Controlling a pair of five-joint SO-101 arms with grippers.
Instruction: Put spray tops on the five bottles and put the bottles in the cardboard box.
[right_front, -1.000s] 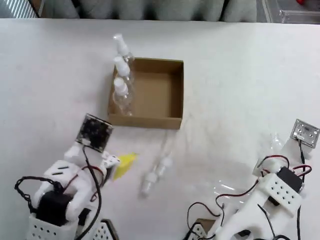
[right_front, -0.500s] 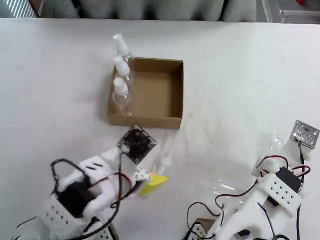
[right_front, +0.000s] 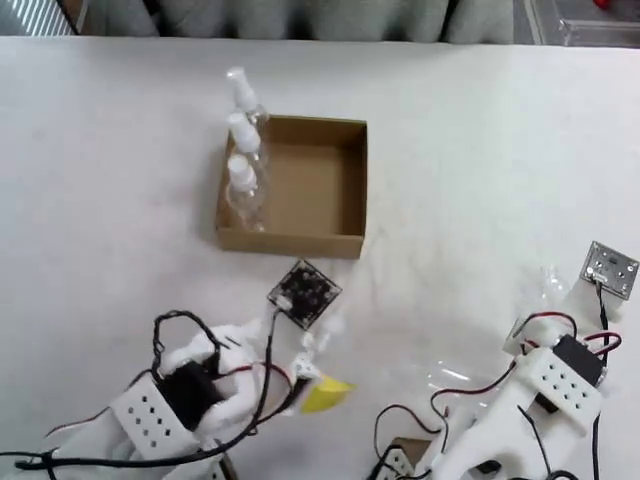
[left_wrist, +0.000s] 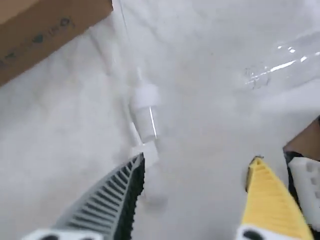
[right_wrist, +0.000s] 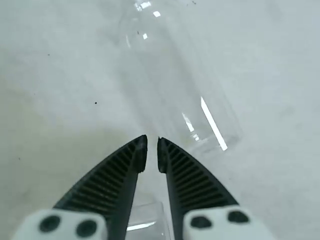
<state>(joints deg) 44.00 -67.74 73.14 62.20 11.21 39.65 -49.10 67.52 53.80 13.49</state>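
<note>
left gripper (left_wrist: 196, 165) is being held spread wide by top (left_wrist: 145, 110), seemingly to straddle it | right gripper (right_wrist: 151, 145) is being held closed, empty, beside bottle (right_wrist: 185, 85)

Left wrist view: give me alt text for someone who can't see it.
The left gripper, open, hangs over a white table, with a white spray top lying on its side close to the grey fingertip. A corner of the cardboard box sits beyond it, and a clear bottle lies off to one side.

Table (right_front: 500, 120) bears cardboard box (right_front: 290, 241), spray top (left_wrist: 145, 107), bottle (right_wrist: 180, 85).
</note>
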